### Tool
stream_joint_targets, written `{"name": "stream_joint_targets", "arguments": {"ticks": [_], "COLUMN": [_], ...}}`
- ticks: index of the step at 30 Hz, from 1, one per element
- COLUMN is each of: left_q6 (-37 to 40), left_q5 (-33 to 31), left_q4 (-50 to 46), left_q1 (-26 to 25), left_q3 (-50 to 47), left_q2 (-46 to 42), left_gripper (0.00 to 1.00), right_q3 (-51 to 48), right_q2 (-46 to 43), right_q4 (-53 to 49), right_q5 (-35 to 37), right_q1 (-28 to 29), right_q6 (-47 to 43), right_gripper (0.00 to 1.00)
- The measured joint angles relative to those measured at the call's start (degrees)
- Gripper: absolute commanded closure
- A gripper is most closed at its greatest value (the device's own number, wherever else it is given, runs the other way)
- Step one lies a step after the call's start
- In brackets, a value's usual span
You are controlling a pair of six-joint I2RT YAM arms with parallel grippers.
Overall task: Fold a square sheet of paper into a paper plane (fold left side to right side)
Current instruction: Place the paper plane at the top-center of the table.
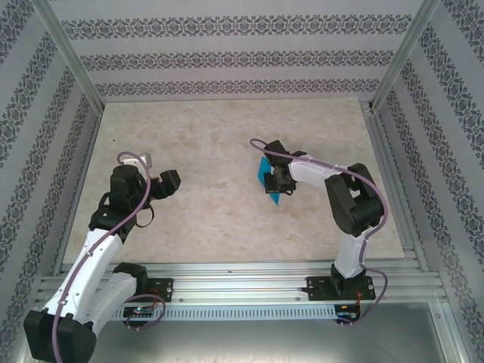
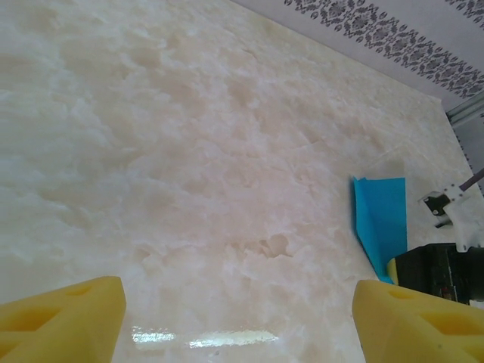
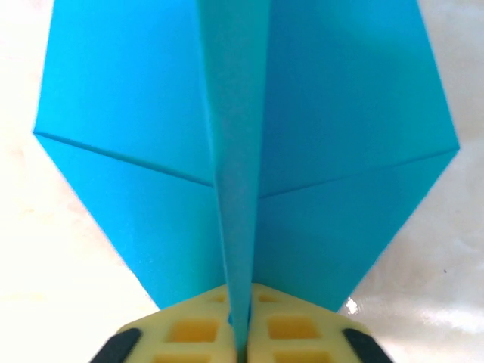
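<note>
paper plane [image 3: 136, 113]: blue, wings flat on the bench [image 1: 212, 136], right of centre | right tool [image 3: 240, 321]: pressed together, pinching the plane's upright middle ridge | left tool [image 2: 238, 314]: spread wide over the bench, well apart on the left

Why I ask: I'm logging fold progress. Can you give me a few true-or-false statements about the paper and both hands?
1. The right hand is shut on a raised middle ridge of the blue paper. True.
2. The left hand is pinching the paper too. False: it is open, apart from the paper and holds nothing.
3. The paper is a flat, uncreased square. False: it shows creases and narrows to a point toward the right hand.
4. The paper rests on the table, on the right arm's side. True.
</note>
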Motion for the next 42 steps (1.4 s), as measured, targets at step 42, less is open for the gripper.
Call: {"name": "stream_joint_targets", "arguments": {"ticks": [42], "left_q6": [3.21], "left_q5": [-3.32], "left_q4": [-4.35], "left_q1": [0.00], "left_q3": [0.17], "left_q2": [-4.96], "left_gripper": [0.00], "right_q3": [54.99], "right_q2": [32.41], "right_q4": [-22.23], "right_q5": [-2.91], "right_q1": [-12.22], "right_q6": [-11.56], "right_gripper": [0.70]}}
